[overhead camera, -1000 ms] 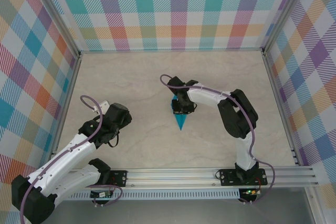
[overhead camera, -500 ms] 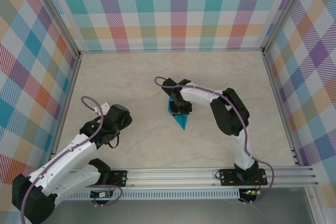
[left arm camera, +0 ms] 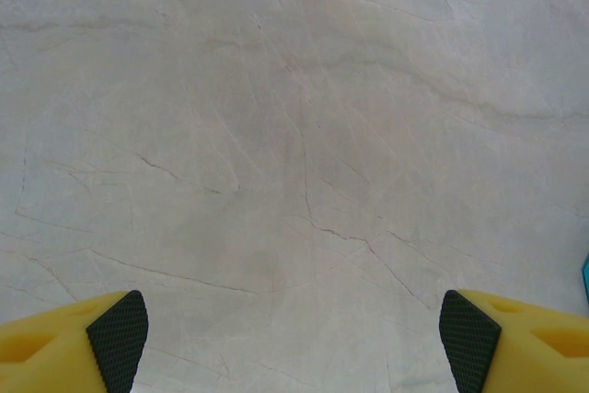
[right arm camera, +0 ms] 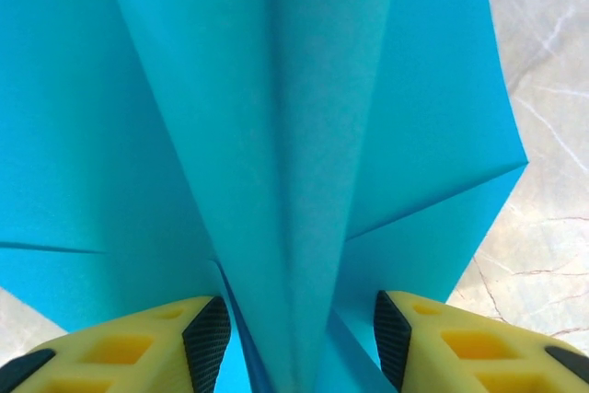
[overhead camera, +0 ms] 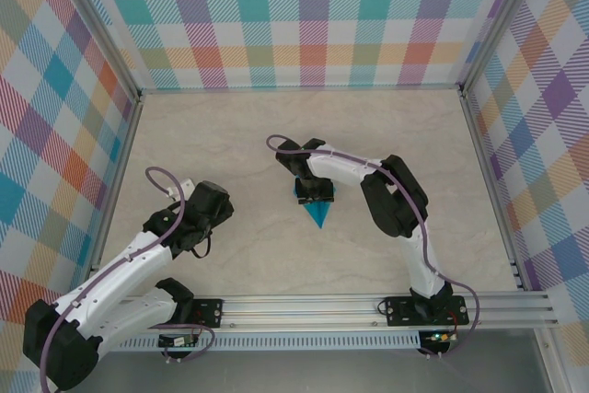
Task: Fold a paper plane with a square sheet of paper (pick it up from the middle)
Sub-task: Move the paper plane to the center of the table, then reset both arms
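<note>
Now that my right tool (right arm camera: 299, 338) has eased about half open astride the centre crease of the plane (overhead camera: 318, 213), seemingly letting go, I judge that fold pressed, with the plane lying in the middle of the bench (overhead camera: 230, 144) and my left tool (left arm camera: 294, 329) wide open and empty.

In the right wrist view the paper plane (right arm camera: 276, 135) runs off the top, left and bottom edges, so its full outline cannot be seen; the right fingers (right arm camera: 138, 349) are cut by the bottom edge, leaving just their tips and black pads. From above, the right arm's wrist (overhead camera: 314, 192) covers the paper plane's wide rear, and only the pointed nose sticks out on the near side over the bench (overhead camera: 230, 135). In the left wrist view the left fingers (left arm camera: 64, 336) show as tips at the two bottom corners, cut by the edge, and a teal sliver (left arm camera: 585, 279) at the right edge is too cropped to identify
</note>
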Motion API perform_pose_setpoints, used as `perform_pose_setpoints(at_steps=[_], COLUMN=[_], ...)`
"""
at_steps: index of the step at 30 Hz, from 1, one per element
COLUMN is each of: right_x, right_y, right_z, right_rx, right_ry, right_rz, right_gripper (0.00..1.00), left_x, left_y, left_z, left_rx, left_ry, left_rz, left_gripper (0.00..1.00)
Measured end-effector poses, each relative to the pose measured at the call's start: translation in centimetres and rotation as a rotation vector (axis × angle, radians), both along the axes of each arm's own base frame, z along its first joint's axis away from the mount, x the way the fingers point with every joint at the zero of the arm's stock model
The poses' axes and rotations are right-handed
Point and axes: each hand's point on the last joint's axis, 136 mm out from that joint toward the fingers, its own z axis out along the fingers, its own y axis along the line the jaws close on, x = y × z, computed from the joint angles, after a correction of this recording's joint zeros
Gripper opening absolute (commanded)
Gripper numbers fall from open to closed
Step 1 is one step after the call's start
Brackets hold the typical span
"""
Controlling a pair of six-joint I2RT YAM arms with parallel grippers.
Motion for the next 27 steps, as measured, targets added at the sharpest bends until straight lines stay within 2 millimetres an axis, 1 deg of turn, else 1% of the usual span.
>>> perform_pose_setpoints(at_steps=[6,9,13,15,17,19,20,21,23,25,26,27], right_x=[-0.3,-0.7,-0.8,-0.9,-1.2,-1.2,-1.2,-1.0,-0.6,-0.3,-0.3,-0.4], right_y=[0.0,0.2,0.0,-0.7,-1.9,-4.3,-5.5,-7.7,-12.2,-17.1,-19.2,-21.1], right_z=[1.0,2.5,6.9,9.3,11.7,14.4,15.3,16.4,17.5,17.4,16.9,16.0], right_rx=[0.020,0.055,0.129,0.157,0.169,0.158,0.148,0.123,0.056,-0.031,-0.076,-0.120], right_ry=[-0.014,-0.030,-0.110,-0.170,-0.239,-0.347,-0.389,-0.451,-0.563,-0.657,-0.685,-0.704], right_rz=[0.001,0.019,0.034,0.044,0.049,0.031,0.016,-0.013,-0.078,-0.121,-0.131,-0.138], right_gripper=[0.66,0.70,0.81,0.87,0.90,0.91,0.91,0.93,0.95,1.00,1.00,1.00], left_x=[0.0,0.0,0.1,0.1,0.3,0.5,0.7,0.9,1.7,2.6,3.0,3.5], left_y=[-0.1,-0.2,-0.3,-0.2,0.2,1.1,1.6,2.3,4.0,5.9,6.7,7.5], left_z=[-0.1,-0.2,-0.3,-0.3,-0.2,-0.2,-0.1,0.0,0.4,0.9,1.0,1.0], left_rx=[0.007,0.015,0.036,0.051,0.074,0.106,0.117,0.130,0.163,0.213,0.241,0.277], left_ry=[0.009,0.015,0.021,0.022,0.019,0.019,0.020,0.017,-0.003,-0.034,-0.047,-0.061], left_rz=[-0.017,-0.035,-0.059,-0.070,-0.071,-0.054,-0.041,-0.024,0.020,0.066,0.083,0.096], left_gripper=[0.85,0.85,0.85,0.86,0.86,0.86,0.86,0.87,0.87,0.88,0.89,0.90])
